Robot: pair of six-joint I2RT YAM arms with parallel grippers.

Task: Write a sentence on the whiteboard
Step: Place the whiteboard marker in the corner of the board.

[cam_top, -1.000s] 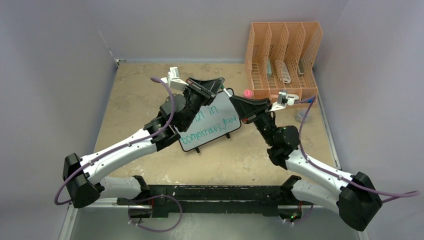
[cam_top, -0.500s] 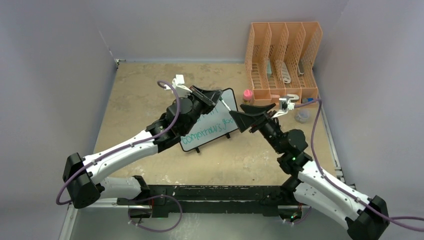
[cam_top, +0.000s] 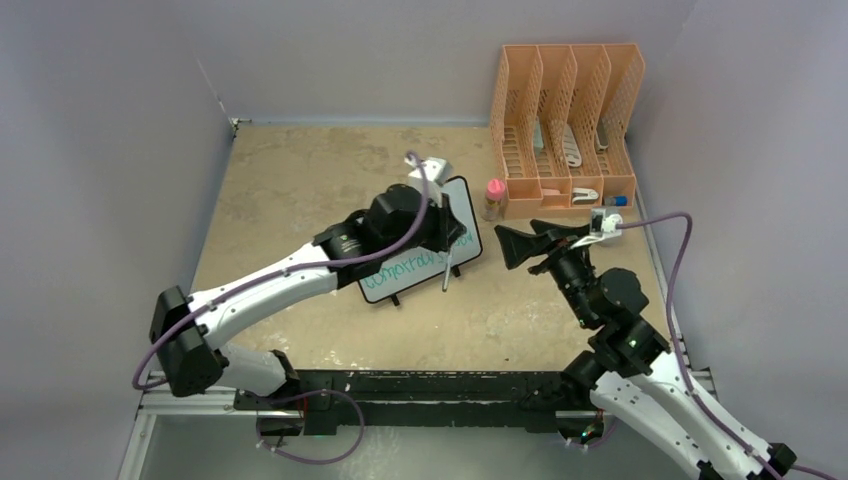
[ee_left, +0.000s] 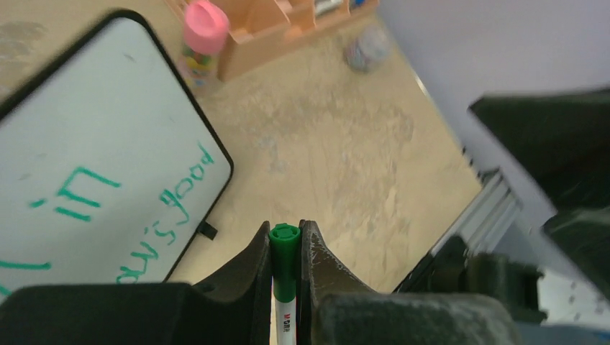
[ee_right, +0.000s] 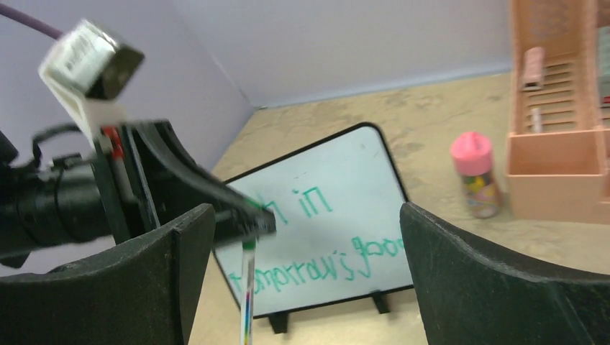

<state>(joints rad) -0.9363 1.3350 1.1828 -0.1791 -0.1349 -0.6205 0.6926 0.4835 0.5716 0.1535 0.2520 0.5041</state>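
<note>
Whiteboard [cam_top: 398, 284] from above first: the small white board with a thin black frame stands upright on the mottled sand-coloured table [cam_top: 270, 200], about mid-table, its far half under the left arm. The green handwritten sentence [cam_top: 412, 264] shows only in its near line. The left gripper [cam_top: 446, 240] hangs over the board's right edge, pinched on a slim white marker [cam_top: 446, 272] that points down. The right gripper [cam_top: 510, 245] sits apart to the right, jaws spread wide and empty. Far right stands an orange slotted plastic file rack [cam_top: 565, 110], with a pink-capped little bottle [cam_top: 493, 197] just left of it. On the left wrist camera, the left gripper [ee_left: 285, 237] clamps the marker [ee_left: 284, 248] by its green end, and the whiteboard [ee_left: 108, 122] lies to the left with "in" and "good" legible in the sentence [ee_left: 183, 188]. On the right wrist camera, the right gripper [ee_right: 306, 215] is fully open with nothing between its fingers [ee_right: 496, 273]. Beyond them the whiteboard [ee_right: 345, 180] reads "in" and "tomorrow's good" [ee_right: 309, 269], and the left gripper [ee_right: 244, 219] holds the marker [ee_right: 247, 302] over its left part.
</note>
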